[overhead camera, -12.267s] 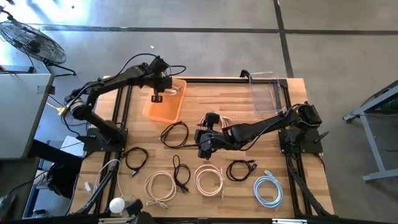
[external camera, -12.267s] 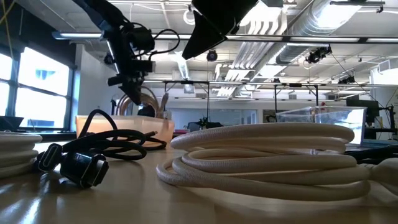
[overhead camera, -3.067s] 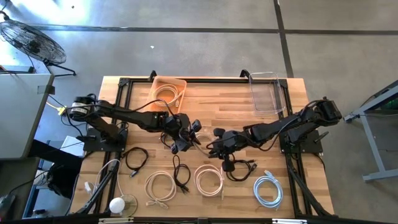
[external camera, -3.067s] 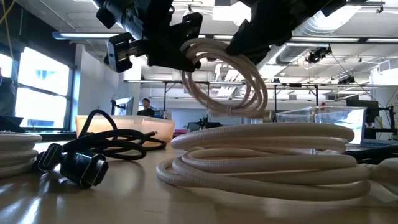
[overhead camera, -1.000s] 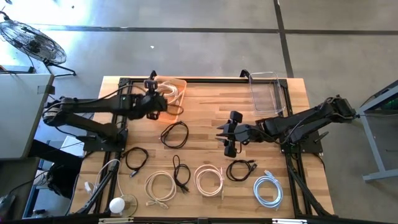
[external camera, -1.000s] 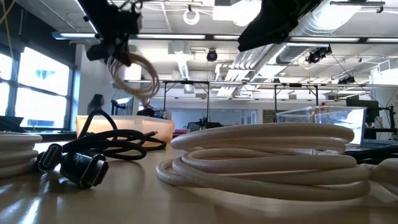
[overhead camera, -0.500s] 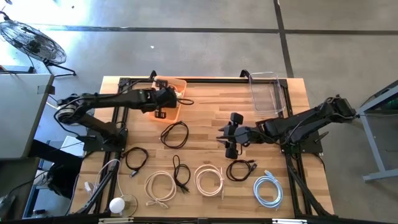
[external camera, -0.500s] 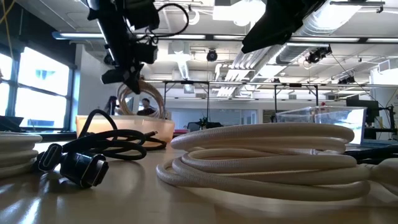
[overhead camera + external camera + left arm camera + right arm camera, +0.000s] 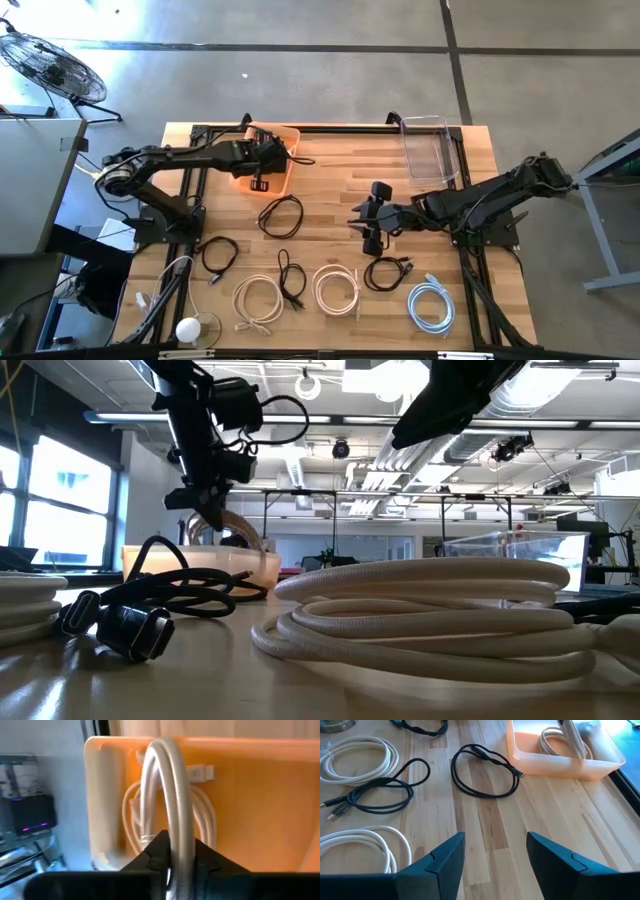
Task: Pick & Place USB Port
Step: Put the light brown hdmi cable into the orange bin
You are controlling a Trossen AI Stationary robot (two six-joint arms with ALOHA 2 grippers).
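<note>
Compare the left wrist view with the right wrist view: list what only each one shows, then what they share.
Only the left wrist view: the left tool pinching a white cable over the bin.
Only the right wrist view: the open right tool, black cable loops and white coils on the wooden table.
Both: the orange bin with a coiled cable inside.

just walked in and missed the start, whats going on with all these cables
The left gripper hangs over the orange bin at the table's far side, its fingers around a white cable coil that it is lowering in beside another white cable. The right gripper waits open above mid-table, holding nothing. Several more black and white cables lie along the table's near edge.
</note>
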